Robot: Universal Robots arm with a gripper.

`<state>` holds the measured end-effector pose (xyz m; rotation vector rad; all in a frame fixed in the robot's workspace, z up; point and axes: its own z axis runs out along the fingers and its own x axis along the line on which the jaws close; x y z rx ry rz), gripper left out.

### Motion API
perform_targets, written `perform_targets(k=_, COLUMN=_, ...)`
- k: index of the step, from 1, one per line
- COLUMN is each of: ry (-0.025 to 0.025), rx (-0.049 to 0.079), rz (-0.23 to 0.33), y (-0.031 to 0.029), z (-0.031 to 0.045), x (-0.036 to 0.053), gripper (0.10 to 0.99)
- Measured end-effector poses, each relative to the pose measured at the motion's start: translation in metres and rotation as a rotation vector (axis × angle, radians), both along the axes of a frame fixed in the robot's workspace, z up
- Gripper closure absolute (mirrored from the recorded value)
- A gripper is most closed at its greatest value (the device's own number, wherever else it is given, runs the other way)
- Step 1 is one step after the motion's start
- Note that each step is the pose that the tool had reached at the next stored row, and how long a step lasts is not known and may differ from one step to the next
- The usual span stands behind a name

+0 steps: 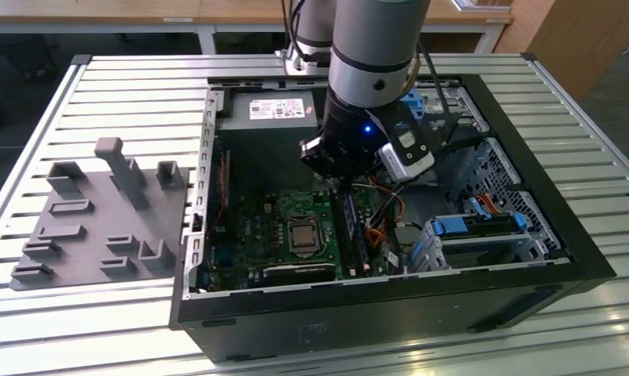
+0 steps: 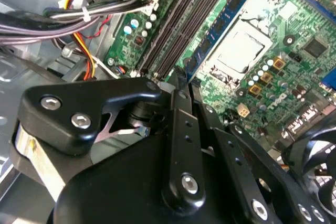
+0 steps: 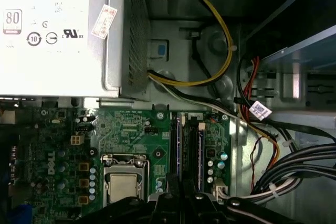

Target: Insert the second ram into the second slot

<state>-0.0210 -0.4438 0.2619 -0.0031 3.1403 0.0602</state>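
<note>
An open computer case (image 1: 523, 196) lies on a slatted metal desk (image 1: 136, 86) beside a grey tray (image 1: 95, 219). The jaws are shut at the top edge of the ram stick (image 3: 179, 145), seated upright in the motherboard (image 3: 126, 129) slot, its long axis running toward the power supply (image 3: 58, 35).

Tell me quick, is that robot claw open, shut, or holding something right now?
Gripper: down over the memory slots of the motherboard; shut; whether it is holding anything cannot be told.
</note>
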Motion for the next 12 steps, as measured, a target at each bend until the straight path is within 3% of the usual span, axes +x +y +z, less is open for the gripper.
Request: perform_targets(k=12, ry=0.0049, rx=0.0, rz=-0.006, y=-0.0083, z=-0.011, x=0.0033, gripper=0.949)
